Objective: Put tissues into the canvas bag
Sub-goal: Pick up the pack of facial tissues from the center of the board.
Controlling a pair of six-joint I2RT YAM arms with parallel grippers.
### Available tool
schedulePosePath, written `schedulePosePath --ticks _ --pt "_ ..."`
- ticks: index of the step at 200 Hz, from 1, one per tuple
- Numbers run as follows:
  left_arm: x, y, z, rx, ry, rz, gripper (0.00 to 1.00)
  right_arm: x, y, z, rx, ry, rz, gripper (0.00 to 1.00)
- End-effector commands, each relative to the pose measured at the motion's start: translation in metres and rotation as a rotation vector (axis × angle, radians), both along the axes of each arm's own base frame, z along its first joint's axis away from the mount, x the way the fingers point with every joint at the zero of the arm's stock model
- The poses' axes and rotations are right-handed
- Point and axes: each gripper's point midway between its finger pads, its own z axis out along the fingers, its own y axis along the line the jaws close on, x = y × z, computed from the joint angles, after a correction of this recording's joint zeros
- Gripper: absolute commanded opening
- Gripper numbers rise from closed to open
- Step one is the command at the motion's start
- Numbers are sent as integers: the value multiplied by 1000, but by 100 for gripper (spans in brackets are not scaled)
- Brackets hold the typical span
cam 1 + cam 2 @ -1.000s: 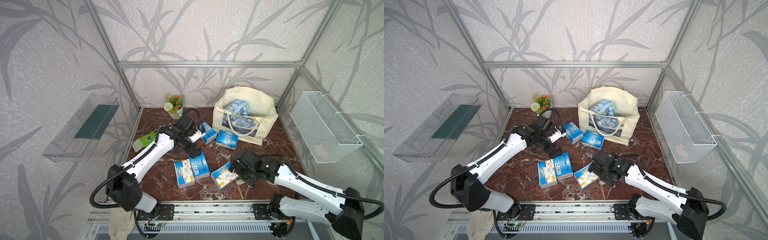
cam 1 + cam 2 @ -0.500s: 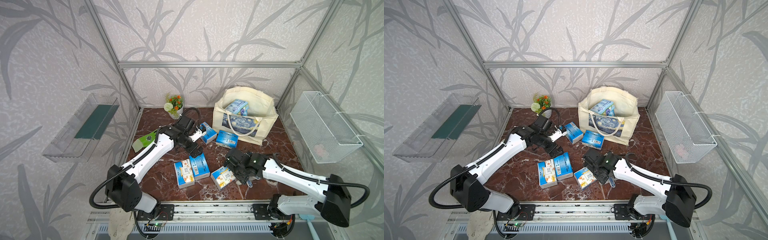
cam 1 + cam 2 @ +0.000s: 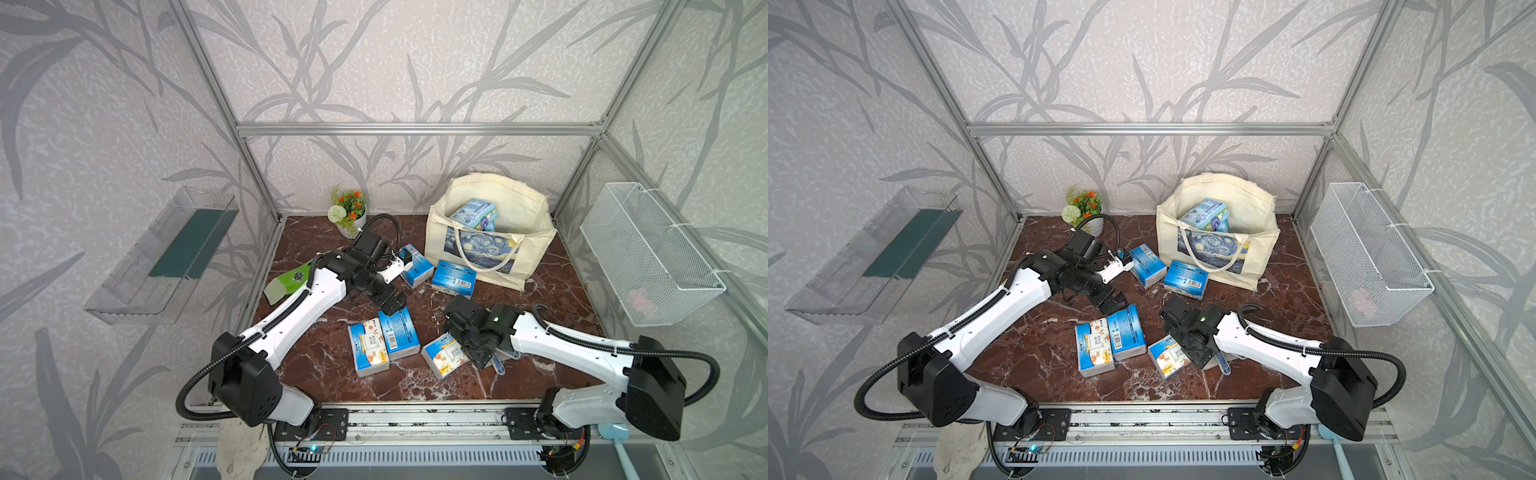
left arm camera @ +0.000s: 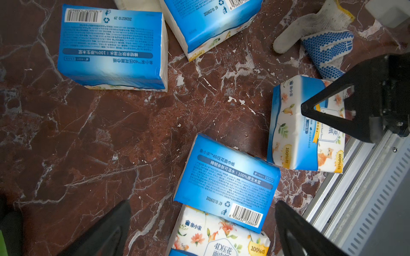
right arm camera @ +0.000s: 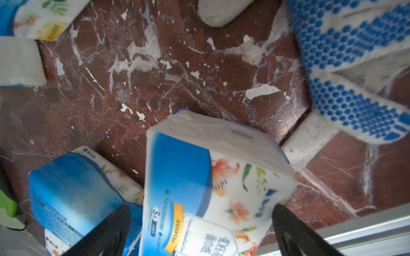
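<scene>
The cream canvas bag [image 3: 498, 249] with the blue swirl print stands open at the back right, a tissue pack [image 3: 473, 212] showing inside it. Two blue tissue packs [image 3: 415, 270] [image 3: 454, 279] lie in front of the bag. Two more [image 3: 368, 347] [image 3: 399, 332] lie side by side at front centre. My left gripper [image 3: 392, 306] hovers open above that pair; its fingers [image 4: 111, 235] flank the barcode pack [image 4: 226, 181]. My right gripper [image 3: 471, 353] is open and straddles a floral pack [image 5: 210, 181], also seen in a top view [image 3: 442, 359].
A white glove with blue dots [image 3: 500, 359] lies beside the right gripper. A green packet [image 3: 291, 282] and a flower pot [image 3: 349, 212] sit at the back left. A wire basket [image 3: 648, 253] hangs on the right wall, a clear shelf [image 3: 166, 257] on the left.
My right arm has swung left and lowered, so its open gripper now stands over the front floral pack. The left arm has barely moved.
</scene>
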Motion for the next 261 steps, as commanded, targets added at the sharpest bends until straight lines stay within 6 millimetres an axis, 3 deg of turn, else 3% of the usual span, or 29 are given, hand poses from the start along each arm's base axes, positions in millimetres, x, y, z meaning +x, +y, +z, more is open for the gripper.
schedulePosePath --ticks 1,73,146,261 --pt "-6 -1 7 -29 -6 -10 99 0 6 3 25 12 -21 99" --pt "-2 -4 6 -39 -18 -10 99 2 -2 12 -17 13 -22 99" --pt "-5 0 9 -27 -28 -16 98 9 11 -6 -6 51 -2 99" --pt "-3 2 7 -14 -35 -9 98 20 15 -31 -41 81 51 100"
